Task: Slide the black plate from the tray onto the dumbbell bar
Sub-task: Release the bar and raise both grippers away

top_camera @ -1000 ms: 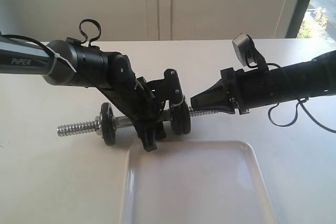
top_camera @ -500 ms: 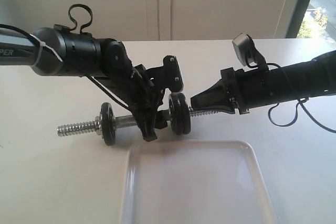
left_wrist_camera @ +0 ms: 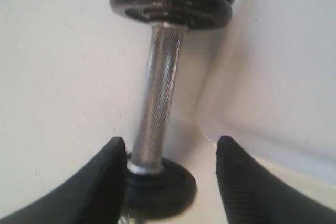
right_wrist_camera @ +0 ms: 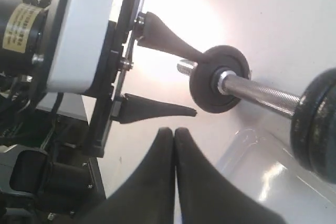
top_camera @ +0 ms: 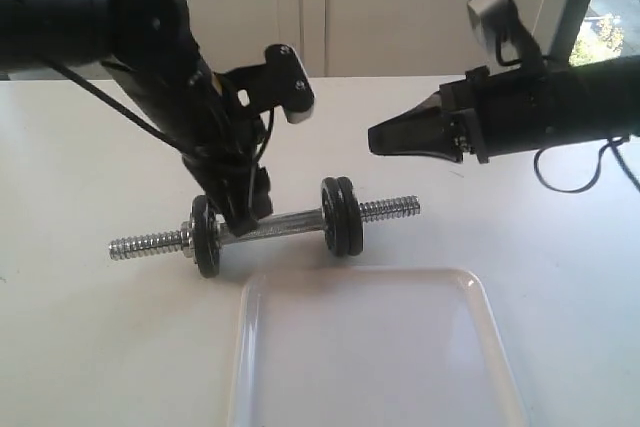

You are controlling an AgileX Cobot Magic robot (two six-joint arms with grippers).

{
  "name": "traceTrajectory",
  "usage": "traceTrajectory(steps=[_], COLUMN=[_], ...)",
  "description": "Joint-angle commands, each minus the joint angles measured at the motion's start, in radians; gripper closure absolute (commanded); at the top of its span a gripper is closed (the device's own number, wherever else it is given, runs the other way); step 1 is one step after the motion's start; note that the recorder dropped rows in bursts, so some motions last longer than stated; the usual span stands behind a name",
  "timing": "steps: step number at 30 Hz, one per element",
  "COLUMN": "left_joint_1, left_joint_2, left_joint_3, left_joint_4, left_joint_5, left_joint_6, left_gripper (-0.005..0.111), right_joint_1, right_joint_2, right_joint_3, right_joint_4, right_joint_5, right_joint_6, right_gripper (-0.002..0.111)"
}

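The dumbbell bar [top_camera: 285,223] lies on the table just behind the tray [top_camera: 470,292], one small black disc [top_camera: 205,237] near its left thread. A pair of black plates [top_camera: 342,215] stands side by side on its right part. No disc lies in the white tray. My left gripper [top_camera: 246,215] hangs open over the bar beside the single disc. In the left wrist view its fingers [left_wrist_camera: 113,177] straddle the knurled bar [left_wrist_camera: 157,87] without touching. My right gripper [top_camera: 374,137] is shut on nothing, raised above the right threaded end [top_camera: 390,209].
The right wrist view shows my shut right gripper [right_wrist_camera: 174,132], the left gripper's spread fingers [right_wrist_camera: 165,40], the single disc [right_wrist_camera: 207,90] and the tray's corner [right_wrist_camera: 252,166]. The left arm's black links [top_camera: 160,57] rise behind the bar.
Both grippers have lifted off the bar. The left one rose leftward; the right one came off the threaded end and moved up. The bar stays on the table.
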Motion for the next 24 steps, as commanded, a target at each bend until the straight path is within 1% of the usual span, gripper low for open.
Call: traceTrajectory(steps=[1, 3, 5, 6, 8, 10, 13, 15, 16, 18, 19, 20, 21, 24], left_joint_1=[-0.001, -0.001, -0.001, -0.001, -0.001, -0.001, -0.001, -0.001, -0.001, -0.001, -0.001, -0.001, -0.001, -0.001], left_joint_2=[-0.141, -0.215, -0.311, -0.352, -0.459, -0.574, -0.743, -0.852, -0.916, -0.989, -1.029, -1.052, -1.092, -1.132], left_joint_3=[0.003, 0.017, 0.043, 0.058, 0.087, 0.132, 0.217, 0.276, 0.306, 0.354, 0.376, 0.386, 0.395, 0.395], left_joint_4=[0.027, 0.012, 0.007, 0.022, 0.099, 0.183, 0.236, 0.241, 0.251, 0.272, 0.279, 0.279, 0.269, 0.269], left_joint_5=[0.236, 0.273, 0.290, 0.295, 0.309, 0.319, 0.303, 0.267, 0.228, 0.172, 0.161, 0.162, 0.195, 0.217], left_joint_6=[-0.139, -0.165, -0.216, -0.264, -0.416, -0.533, -0.660, -0.713, -0.743, -0.766, -0.780, -0.785, -0.791, -0.791], left_gripper=[0.070, 0.085, 0.105, 0.107, 0.107, 0.107, 0.107, 0.107, 0.107, 0.107, 0.107, 0.107, 0.107, 0.107], right_joint_1=[-0.004, -0.004, -0.004, -0.004, -0.004, -0.004, 0.000, 0.000, 0.000, 0.000, 0.000, 0.000, 0.000, 0.000], right_joint_2=[-0.199, -0.316, -0.429, -0.493, -0.610, -0.736, -0.896, -0.969, -0.997, -1.025, -1.030, -1.031, -1.031, -1.031], right_joint_3=[0.054, 0.083, 0.113, 0.125, 0.138, 0.149, 0.173, 0.184, 0.190, 0.195, 0.195, 0.195, 0.195, 0.195], right_joint_4=[-0.044, -0.111, -0.192, -0.237, -0.335, -0.454, -0.572, -0.624, -0.628, -0.628, -0.628, -0.628, -0.628, -0.624], right_joint_5=[0.013, 0.013, -0.079, -0.124, -0.200, -0.269, -0.370, -0.419, -0.434, -0.452, -0.455, -0.455, -0.448, -0.448], right_joint_6=[0.001, 0.038, 0.094, 0.133, 0.207, 0.312, 0.455, 0.507, 0.510, 0.510, 0.510, 0.512, 0.538, 0.545], right_gripper=[0.108, 0.108, 0.108, 0.108, 0.108, 0.108, 0.108, 0.108, 0.108, 0.108, 0.108, 0.108, 0.108, 0.108])
